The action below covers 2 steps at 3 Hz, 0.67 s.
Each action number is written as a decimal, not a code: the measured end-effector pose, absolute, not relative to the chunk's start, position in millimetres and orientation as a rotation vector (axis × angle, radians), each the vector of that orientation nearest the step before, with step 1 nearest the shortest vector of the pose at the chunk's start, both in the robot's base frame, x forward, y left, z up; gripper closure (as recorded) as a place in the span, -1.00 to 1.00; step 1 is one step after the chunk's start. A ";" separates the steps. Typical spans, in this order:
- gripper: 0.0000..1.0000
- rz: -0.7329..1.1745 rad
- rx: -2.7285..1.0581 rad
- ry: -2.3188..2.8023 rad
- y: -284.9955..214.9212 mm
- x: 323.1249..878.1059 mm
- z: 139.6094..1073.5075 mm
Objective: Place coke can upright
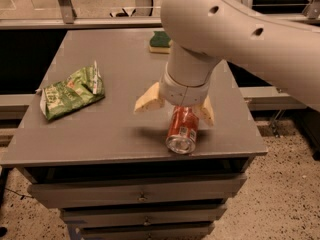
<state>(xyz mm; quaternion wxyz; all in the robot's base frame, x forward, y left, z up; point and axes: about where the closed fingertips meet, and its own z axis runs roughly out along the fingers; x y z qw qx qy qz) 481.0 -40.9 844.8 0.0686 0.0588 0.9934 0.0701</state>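
The coke can [182,129] lies on its side near the front right edge of the grey table [100,134], its silver end facing the camera and a white label patch on its side. My gripper [177,105] is right above the can's far end. It is open, with one cream finger [149,100] to the can's left and the other to its right. The wrist hides the can's far end.
A crumpled green chip bag [70,93] lies at the table's left. A green and yellow sponge [160,41] sits at the back, partly behind the arm. Drawers run below the table's front edge. Speckled floor is to the right.
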 end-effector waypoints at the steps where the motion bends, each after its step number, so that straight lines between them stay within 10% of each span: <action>1: -1.00 0.188 0.192 2.996 -49.3 486.2 836.2; 2: -0.66 0.164 0.198 3.003 -57.0 488.1 830.7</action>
